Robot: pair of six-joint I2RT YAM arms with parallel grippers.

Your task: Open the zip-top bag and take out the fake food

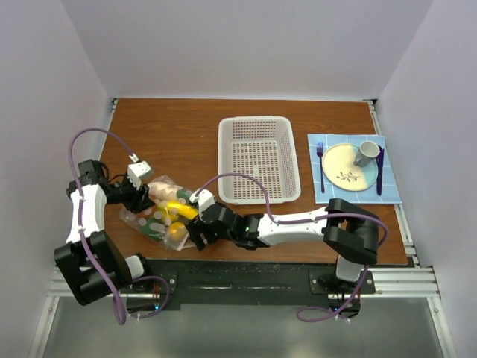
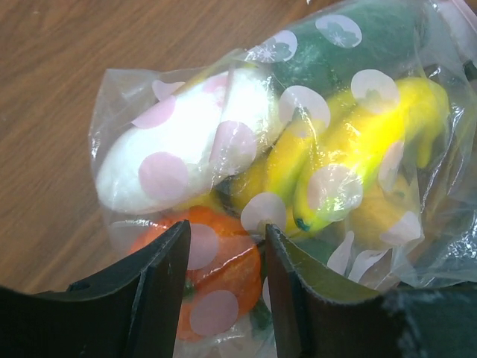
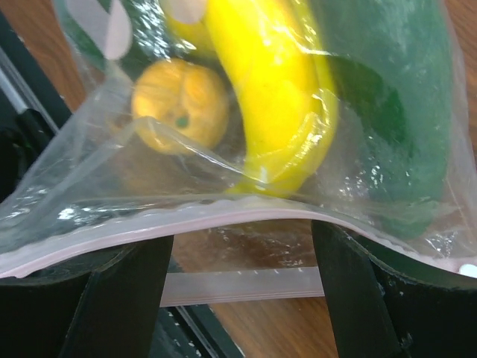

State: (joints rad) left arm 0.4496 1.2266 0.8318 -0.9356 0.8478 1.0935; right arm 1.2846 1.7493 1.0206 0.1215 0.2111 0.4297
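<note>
right up close, the two black fingers of the right end effector (image 3: 242,257) stand wide apart, so it is open and holds nothing. the pink zip strip (image 3: 149,224) of the zip-top bag (image 3: 89,171) runs across just above those fingers. a second, paler strip shows lower down between them, so the two lips of the mouth are a little apart there. inside the bag we see a yellow banana (image 3: 276,97), a round yellow-orange fruit (image 3: 179,104) and a long green cucumber (image 3: 395,112). at the other end, the left end effector (image 2: 225,246) is partly open above the bag, with the crinkly plastic and an orange-red tomato (image 2: 223,276) beneath its fingers. a white oval (image 2: 171,149) lies in the bag just above the tomato. all the fake food (image 1: 175,212) that we can see is in the bag. from above, the bag lies on the brown worktop (image 1: 171,134) near the front left, between the two end effectors. the white basket (image 1: 257,160) sits to its right, apart from it. a cream plate (image 1: 343,168) with a grey mug (image 1: 365,153) sits on a blue mat at the far right.
</note>
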